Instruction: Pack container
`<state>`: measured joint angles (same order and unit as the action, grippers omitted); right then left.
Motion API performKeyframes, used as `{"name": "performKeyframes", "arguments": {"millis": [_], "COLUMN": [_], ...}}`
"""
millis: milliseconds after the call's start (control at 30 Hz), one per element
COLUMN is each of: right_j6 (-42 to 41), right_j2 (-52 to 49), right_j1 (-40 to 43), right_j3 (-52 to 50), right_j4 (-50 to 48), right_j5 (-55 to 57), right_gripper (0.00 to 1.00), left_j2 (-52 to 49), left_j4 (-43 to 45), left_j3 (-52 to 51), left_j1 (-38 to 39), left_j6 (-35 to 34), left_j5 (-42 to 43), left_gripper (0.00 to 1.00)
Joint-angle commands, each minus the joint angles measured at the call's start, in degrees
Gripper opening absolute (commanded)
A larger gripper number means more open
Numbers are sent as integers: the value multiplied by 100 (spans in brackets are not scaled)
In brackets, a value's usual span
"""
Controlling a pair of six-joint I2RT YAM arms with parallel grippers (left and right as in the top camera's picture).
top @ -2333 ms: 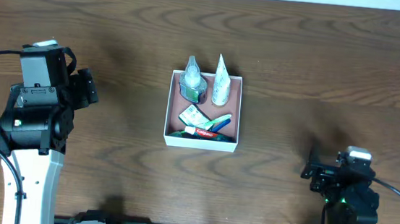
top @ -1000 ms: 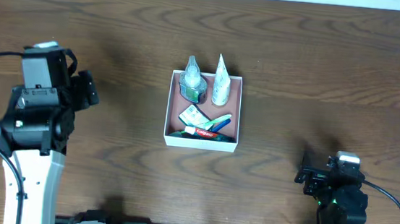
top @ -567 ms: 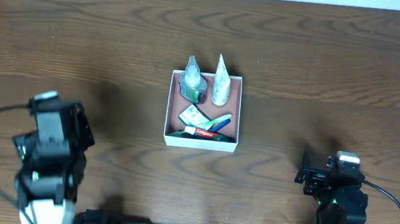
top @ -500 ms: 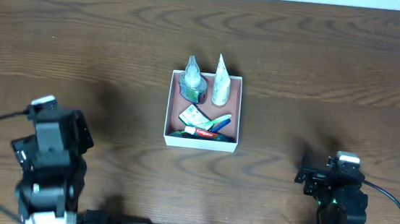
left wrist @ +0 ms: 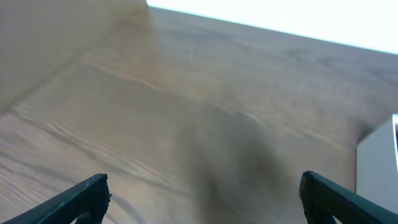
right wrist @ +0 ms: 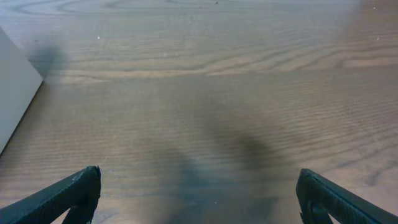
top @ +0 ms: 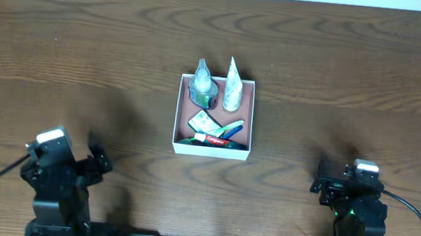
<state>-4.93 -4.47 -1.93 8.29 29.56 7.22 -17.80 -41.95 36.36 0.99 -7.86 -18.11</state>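
Note:
The container [top: 176, 123], a shallow white-walled box with a reddish-brown inside, sits mid-table. It holds a clear bottle [top: 202, 85], a white tube [top: 232, 85], a toothpaste tube [top: 210, 139], a small packet [top: 203, 121] and a blue item [top: 230, 127]. My left gripper [top: 98, 158] is open and empty at the front left, far from the box; a white box wall shows at the right edge of the left wrist view [left wrist: 379, 165]. My right gripper [top: 320, 179] is open and empty at the front right; the box wall shows at the left of its wrist view [right wrist: 15, 93].
Bare brown wood table [top: 351, 84] all around the container. The table's far edge runs along the top of the overhead view.
My left arm has drawn back from the mid-left of the table toward the front edge. My right arm shifted slightly earlier, then stayed still. The container and its contents have not moved.

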Motion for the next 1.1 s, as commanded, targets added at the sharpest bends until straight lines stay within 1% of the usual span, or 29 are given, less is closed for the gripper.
{"name": "performKeyframes", "arguments": {"millis": [0, 33, 200, 267, 333, 400, 467, 667, 833, 1067], "right_j6": [72, 74, 74, 74, 74, 74, 72, 72, 74, 74], "right_j2": [35, 35, 35, 35, 35, 35, 35, 35, 35, 35], "right_j1": [48, 48, 48, 48, 48, 48, 48, 48, 48, 48], "right_j3": [-15, -15, -15, -15, -15, -15, -15, -15, -15, -15], "right_j4": [0, 0, 0, 0, 0, 0, 0, 0, 0, 0], "right_j5": [-17, -20, -17, -17, -20, -17, -17, -17, -17, -20], "right_gripper": [99, 99, 99, 99, 99, 99, 99, 99, 99, 99], "left_j2": [363, 470, 802, 802, 802, 802, 802, 804, 850, 1443], "left_j4": [101, 170, 393, 317, 61, -284, -417, -380, -361, -365], "left_j3": [-511, -667, -1189, -1233, -1279, -1355, -1506, -2092, -2328, -2581], "left_j1": [31, 39, 39, 39, 39, 48, 107, 284, 321, 321], "left_j6": [-485, -612, -772, -763, -758, -973, -1027, -1139, -1134, -1134], "left_j5": [275, 315, 468, 459, 466, 468, 466, 466, 466, 463], "left_gripper": [98, 98, 98, 98, 98, 98, 98, 98, 98, 98]}}
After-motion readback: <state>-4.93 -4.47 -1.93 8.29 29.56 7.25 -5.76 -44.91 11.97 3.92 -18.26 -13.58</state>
